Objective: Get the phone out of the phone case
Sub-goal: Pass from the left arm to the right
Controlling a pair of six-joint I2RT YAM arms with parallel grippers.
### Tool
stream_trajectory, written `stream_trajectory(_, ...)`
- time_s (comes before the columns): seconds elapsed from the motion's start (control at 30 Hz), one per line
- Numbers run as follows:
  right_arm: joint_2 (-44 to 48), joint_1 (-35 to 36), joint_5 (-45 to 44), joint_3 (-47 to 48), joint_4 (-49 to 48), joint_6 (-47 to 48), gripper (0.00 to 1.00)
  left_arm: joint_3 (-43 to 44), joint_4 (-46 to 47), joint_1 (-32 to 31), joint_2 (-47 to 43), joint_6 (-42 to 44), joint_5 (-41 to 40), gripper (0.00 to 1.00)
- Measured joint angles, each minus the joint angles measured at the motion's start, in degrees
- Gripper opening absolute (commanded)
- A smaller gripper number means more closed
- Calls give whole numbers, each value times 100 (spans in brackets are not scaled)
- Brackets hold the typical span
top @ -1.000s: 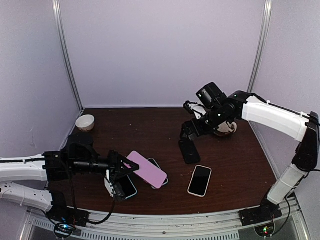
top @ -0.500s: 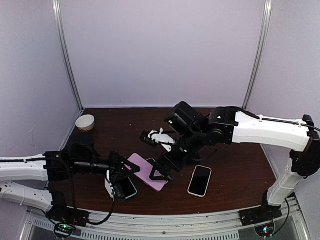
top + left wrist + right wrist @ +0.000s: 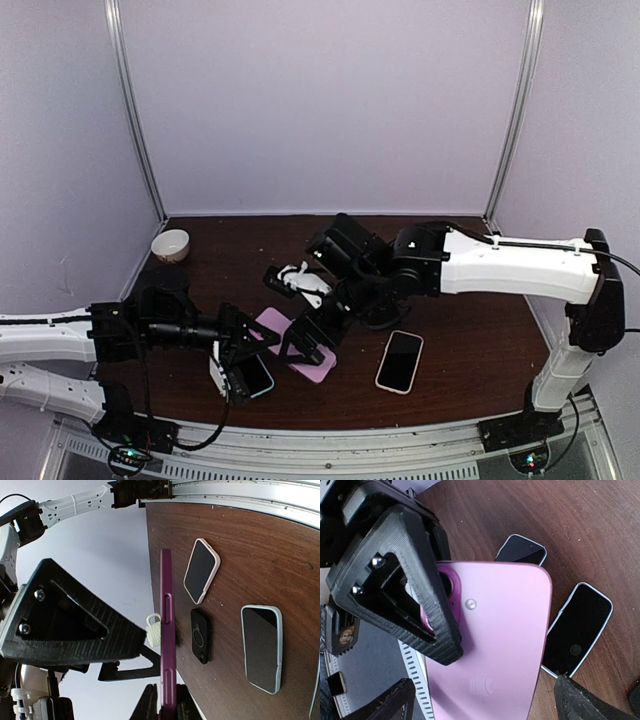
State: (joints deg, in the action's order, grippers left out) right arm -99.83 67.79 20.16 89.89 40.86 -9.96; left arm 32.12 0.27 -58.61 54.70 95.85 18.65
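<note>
The pink phone case (image 3: 312,362) with the phone in it is held tilted above the table. My left gripper (image 3: 255,346) is shut on its near edge; in the left wrist view the case (image 3: 167,630) shows edge-on with its side buttons, clamped between my left gripper's (image 3: 166,696) fingers. My right gripper (image 3: 305,343) is open over the case, jaws on either side of it. In the right wrist view the case's pink back (image 3: 495,650) fills the middle, with my right gripper (image 3: 485,706) wide apart around it. The phone's screen is hidden.
A phone in a white case (image 3: 400,362) lies right of the case. A light-blue-cased phone (image 3: 257,379) lies under my left gripper. A white bowl (image 3: 170,244) sits back left. A small black case (image 3: 200,636) and a white mug (image 3: 155,631) show in the left wrist view.
My right arm has swung from the back right down and left to the pink case, and its open jaws now straddle it. My left gripper has stayed put, holding the case.
</note>
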Motion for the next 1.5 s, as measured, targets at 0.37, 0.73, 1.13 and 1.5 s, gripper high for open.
stream_trajectory(0.37, -83, 24, -116, 0, -212, -293, 95, 0, 0, 0, 0, -24, -2, 0)
stream_trajectory(0.73, -313, 125, -111, 0, -197, -356, 82, 0, 0, 0, 7, -33, -11, 0)
stream_trajectory(1.13, -306, 136, -258, 0, -188, -374, 64, 2, 26, 0, 31, -48, -59, 25)
stream_trajectory(1.5, 190, 20, -903, -422, -190, -492, 61, -2, 743, 0, 63, -542, -280, 53)
